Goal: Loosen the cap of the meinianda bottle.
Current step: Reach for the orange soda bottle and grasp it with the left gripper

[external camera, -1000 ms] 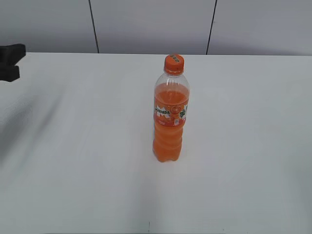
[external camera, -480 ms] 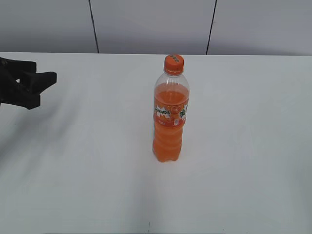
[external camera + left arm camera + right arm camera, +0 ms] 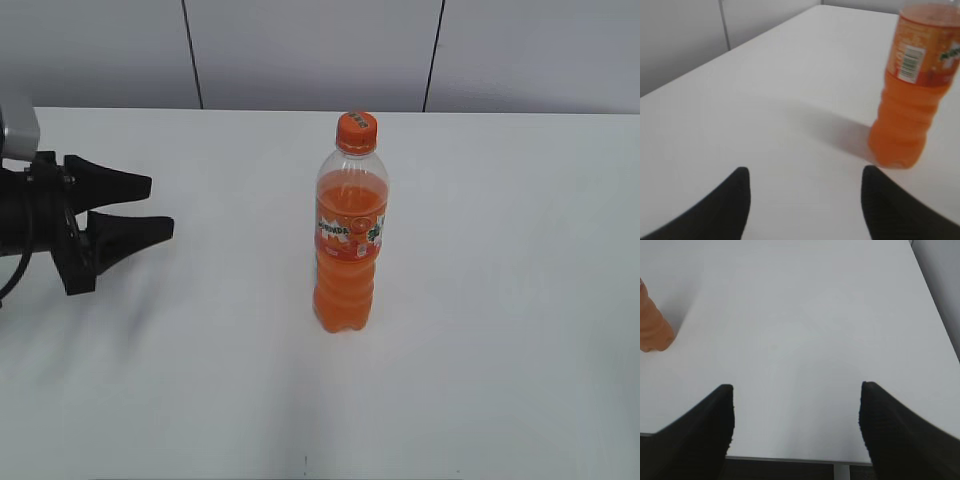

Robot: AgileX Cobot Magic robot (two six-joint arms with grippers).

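The meinianda bottle (image 3: pixel 349 240) stands upright in the middle of the white table, part full of orange drink, with its orange cap (image 3: pixel 357 128) on top. My left gripper (image 3: pixel 155 207) is open and empty, well to the left of the bottle, with its tips pointing at it. In the left wrist view the bottle's lower body (image 3: pixel 912 100) stands ahead and to the right of the open gripper (image 3: pixel 804 174); the cap is out of that view. My right gripper (image 3: pixel 796 389) is open and empty over the table's near edge, out of the exterior view. The bottle's base (image 3: pixel 652 332) shows at that view's left edge.
The white table (image 3: pixel 500 380) runs back to a grey panelled wall (image 3: pixel 310 50). Its front edge (image 3: pixel 790 458) shows below my right gripper, with a dark drop beneath it.
My left gripper has moved in from the left edge toward the bottle and now shows both open fingers. The bottle has not moved.
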